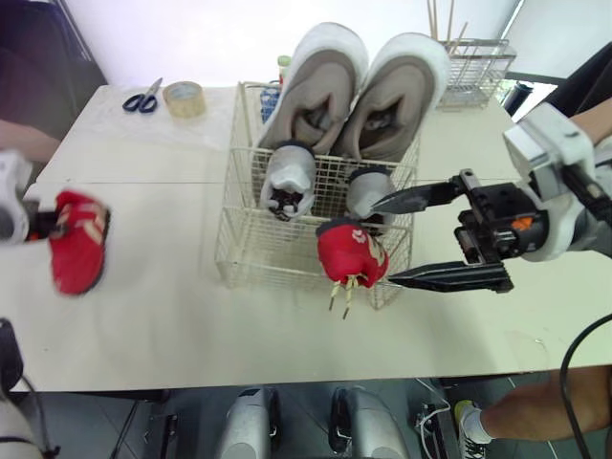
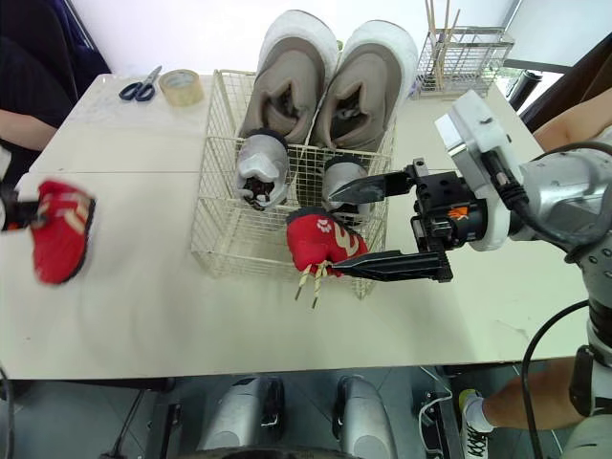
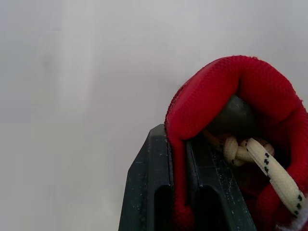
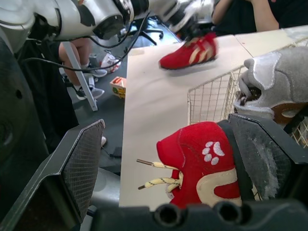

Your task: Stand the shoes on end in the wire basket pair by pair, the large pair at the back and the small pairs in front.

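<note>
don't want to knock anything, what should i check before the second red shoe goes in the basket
1. left tool shut on the loose red shoe: ok
2. right tool open beside the front red shoe: ok
3. large shoes at the back of the basket: ok
4. grey shoes standing ahead of them: ok
5. room left of the front red shoe: ok
6. its laces inside: not ok, hanging outside

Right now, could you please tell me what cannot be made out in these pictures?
Left gripper: in the left eye view, its wrist is cut off by the left edge and its fingers are hidden by the held red shoe.
Right grey shoe: partly behind the right gripper's upper finger.
Bottle: mostly behind the wire basket and the left large shoe.
</note>
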